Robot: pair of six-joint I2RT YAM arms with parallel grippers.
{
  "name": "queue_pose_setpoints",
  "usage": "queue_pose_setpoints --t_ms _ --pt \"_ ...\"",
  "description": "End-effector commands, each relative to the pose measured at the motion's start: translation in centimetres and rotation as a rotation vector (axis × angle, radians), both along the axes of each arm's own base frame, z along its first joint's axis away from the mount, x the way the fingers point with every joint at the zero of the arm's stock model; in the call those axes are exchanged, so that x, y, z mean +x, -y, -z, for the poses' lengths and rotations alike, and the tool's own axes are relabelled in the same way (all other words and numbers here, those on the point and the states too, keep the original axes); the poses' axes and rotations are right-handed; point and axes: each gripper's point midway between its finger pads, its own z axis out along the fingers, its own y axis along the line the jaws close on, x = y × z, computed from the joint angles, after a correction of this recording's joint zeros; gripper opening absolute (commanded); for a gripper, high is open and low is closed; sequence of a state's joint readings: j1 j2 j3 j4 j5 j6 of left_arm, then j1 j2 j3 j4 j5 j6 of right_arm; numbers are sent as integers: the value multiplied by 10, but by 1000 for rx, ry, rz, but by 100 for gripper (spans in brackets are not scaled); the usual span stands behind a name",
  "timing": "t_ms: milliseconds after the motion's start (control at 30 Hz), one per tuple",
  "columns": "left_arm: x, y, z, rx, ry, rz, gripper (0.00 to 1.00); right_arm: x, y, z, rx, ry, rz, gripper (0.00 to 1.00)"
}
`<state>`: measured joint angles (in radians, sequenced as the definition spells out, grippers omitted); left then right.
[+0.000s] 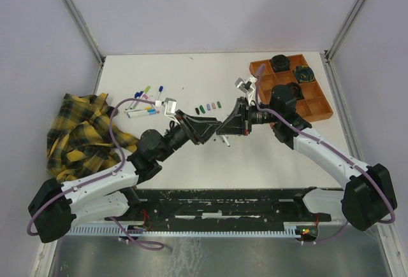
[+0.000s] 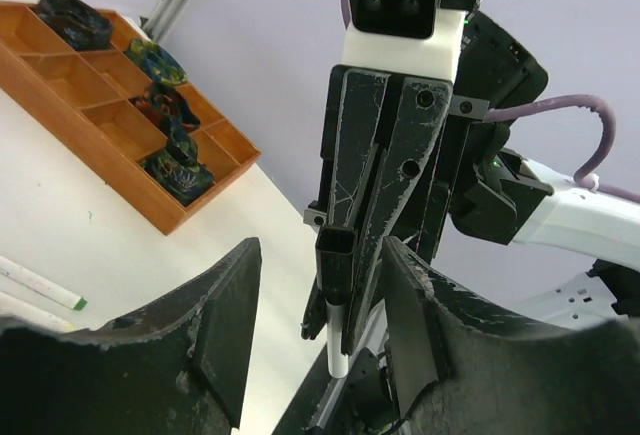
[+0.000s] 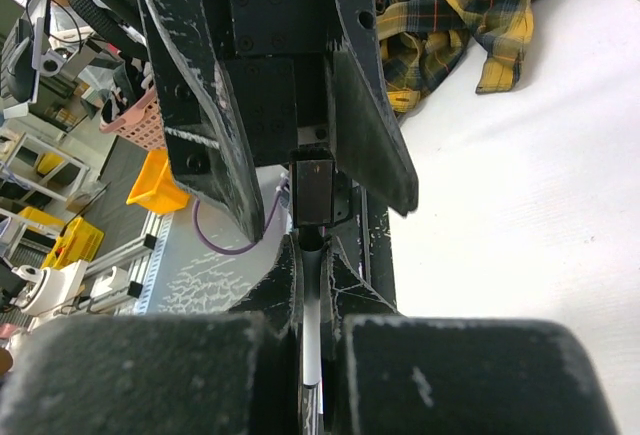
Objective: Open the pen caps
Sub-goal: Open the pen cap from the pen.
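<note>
The right gripper [image 3: 312, 267] was clamped on the thin white pen barrel [image 3: 312, 340], whose long axis ran straight ahead into the left gripper [image 2: 322, 255]. The boxy black pen cap [image 3: 315, 190] sat just past the right fingertips, between the left's spread, scuffed matte jaws, apparently untouched, so the pull looked like the left's job.

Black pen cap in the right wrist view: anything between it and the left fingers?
Nothing visible. The left fingers stand open on either side of the black cap, with a bare gap on each side. The right gripper is shut on the white barrel.
</note>
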<state>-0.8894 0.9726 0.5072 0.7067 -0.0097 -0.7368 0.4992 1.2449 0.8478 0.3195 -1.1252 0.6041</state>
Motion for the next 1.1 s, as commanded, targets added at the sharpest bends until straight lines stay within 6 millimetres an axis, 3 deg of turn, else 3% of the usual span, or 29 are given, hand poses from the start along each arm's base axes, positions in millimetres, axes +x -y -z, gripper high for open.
queue_pose_setpoints --t_ms 0,233,367,533,667,833,967,1067 --pt "-7 11 -31 -90 27 80 55 3 -1 -19 32 80 -20 0" --pt "-1 10 -30 -86 24 69 24 2 -1 -18 29 79 -23 0" --pt "1 8 -31 -85 26 63 25 2 -1 -18 27 76 -25 0" --pt "-1 8 -33 -91 31 68 37 2 -1 -17 26 73 -25 1" --pt "-1 6 -35 -99 38 64 37 3 -2 -17 25 69 -25 1" --pt "0 7 -34 -98 35 64 29 3 -2 -16 23 66 -27 2" --pt "1 7 -35 -97 43 62 4 3 -2 -16 22 63 -29 3" --pt "3 5 -37 -97 49 47 3 4 -2 -14 20 59 -25 11"
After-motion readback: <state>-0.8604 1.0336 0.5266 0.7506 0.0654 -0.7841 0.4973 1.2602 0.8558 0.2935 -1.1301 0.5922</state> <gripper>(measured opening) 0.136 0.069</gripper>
